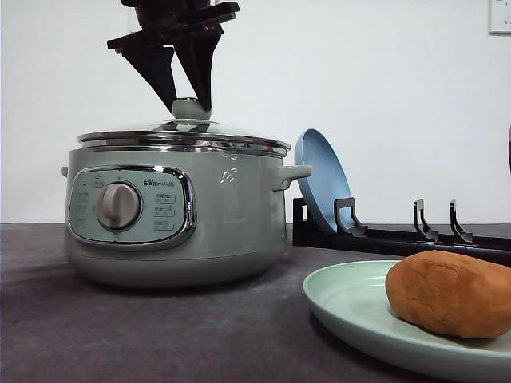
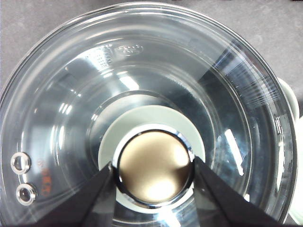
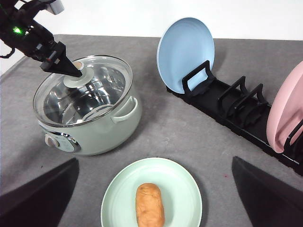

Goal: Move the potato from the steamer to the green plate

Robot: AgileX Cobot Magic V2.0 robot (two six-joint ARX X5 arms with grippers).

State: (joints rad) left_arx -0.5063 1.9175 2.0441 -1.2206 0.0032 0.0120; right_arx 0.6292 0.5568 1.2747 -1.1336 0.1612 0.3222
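At the upper left of the front view, the left gripper (image 1: 190, 102) is seen clamped on the knob (image 1: 192, 108) of the glass lid (image 1: 184, 137), which is seated on the steamer (image 1: 176, 215). A blue plate (image 1: 319, 187) is stood in a black rack (image 1: 399, 235) mid-frame. At the lower right, the potato (image 1: 449, 293) is laid on the green plate (image 1: 351, 307) on the desk (image 1: 160, 335). The right gripper's (image 3: 154, 198) fingers are spread wide in its wrist view.
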